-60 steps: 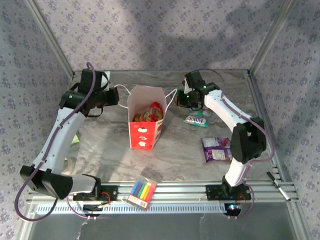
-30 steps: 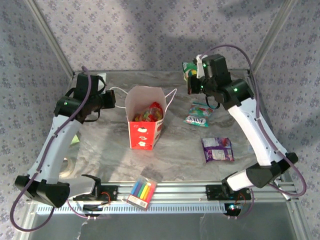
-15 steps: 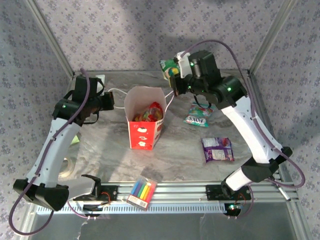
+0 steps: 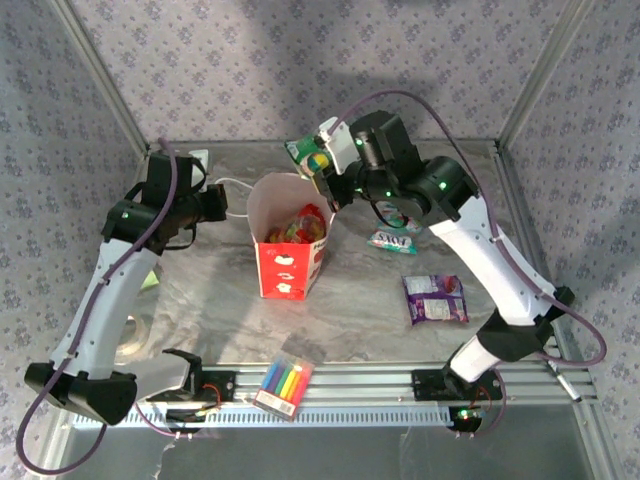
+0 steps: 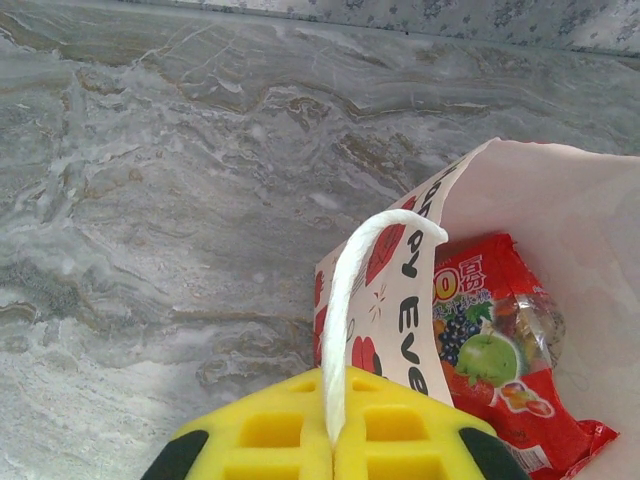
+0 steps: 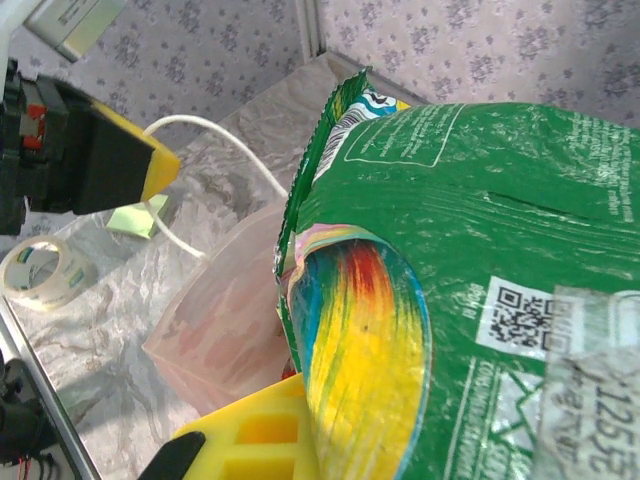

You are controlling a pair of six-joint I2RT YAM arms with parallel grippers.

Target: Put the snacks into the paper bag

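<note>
A green snack packet (image 4: 308,155) is held clamped in the right gripper (image 4: 332,178) above the far rim of the paper bag (image 4: 290,262), whose string handle (image 5: 345,300) is pinched by the left gripper (image 4: 222,200). Lowering into the open mouth, then release, is judged to be needed next.

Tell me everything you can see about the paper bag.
The paper bag stands upright and open on the table. It looks like thin white paper with red sides, red apple prints and black lettering. Snacks lie inside, with a red packet on top. The left hand is shut on one white string handle, holding it out to the left. The other handle loops off the right side. The right hand holds a green packet above its far rim.
</note>
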